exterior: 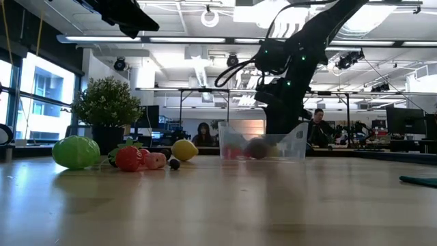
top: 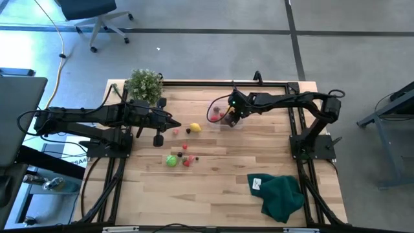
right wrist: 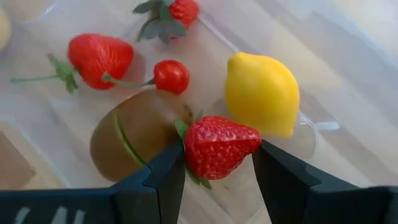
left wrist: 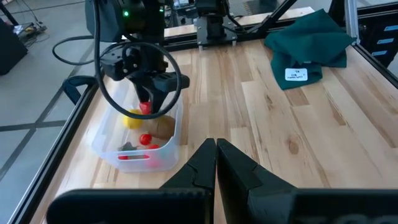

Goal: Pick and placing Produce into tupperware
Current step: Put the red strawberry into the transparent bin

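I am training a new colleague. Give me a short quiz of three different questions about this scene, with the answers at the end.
1. True or false: the right tool holds a strawberry over the clear tub.
2. Multiple choice: which fruit already lies in the tub? A) kiwi B) banana C) orange
3. Fill in: the left tool waits with its fingers ____ .

Key:
1. True; the fingers press both sides of the strawberry.
2. A; a lemon, a cherry and two more strawberries lie there too.
3. Shut; it holds nothing, above the table near the green fruit and other loose produce.
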